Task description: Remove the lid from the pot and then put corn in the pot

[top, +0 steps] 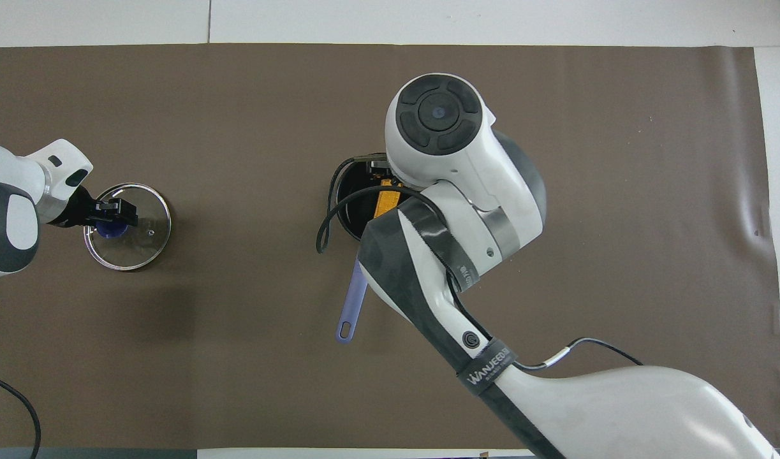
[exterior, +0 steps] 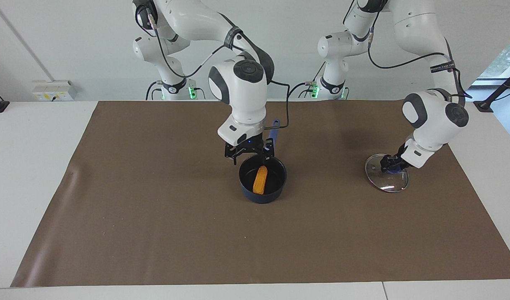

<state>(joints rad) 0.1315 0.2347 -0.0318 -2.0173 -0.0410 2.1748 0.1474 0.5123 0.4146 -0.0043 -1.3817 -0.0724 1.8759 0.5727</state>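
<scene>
The navy pot point(exterior: 264, 195) stands mid-mat, its handle point(exterior: 273, 130) pointing toward the robots. The yellow-orange corn point(exterior: 260, 180) lies inside it. My right gripper point(exterior: 250, 156) hangs well above the pot, open and empty. In the overhead view the right wrist covers most of the pot point(top: 346, 220); a strip of corn point(top: 384, 201) and the handle point(top: 353, 299) show. The glass lid point(exterior: 384, 177) lies on the mat toward the left arm's end. My left gripper point(exterior: 390, 166) is shut on its blue knob. The lid point(top: 144, 239) and left gripper point(top: 112, 213) also show from overhead.
A brown mat point(exterior: 154, 208) covers most of the white table point(exterior: 29, 166). A wall socket box point(exterior: 54, 89) sits at the table's edge near the right arm's end. A black cable point(top: 329, 217) from the right wrist loops beside the pot.
</scene>
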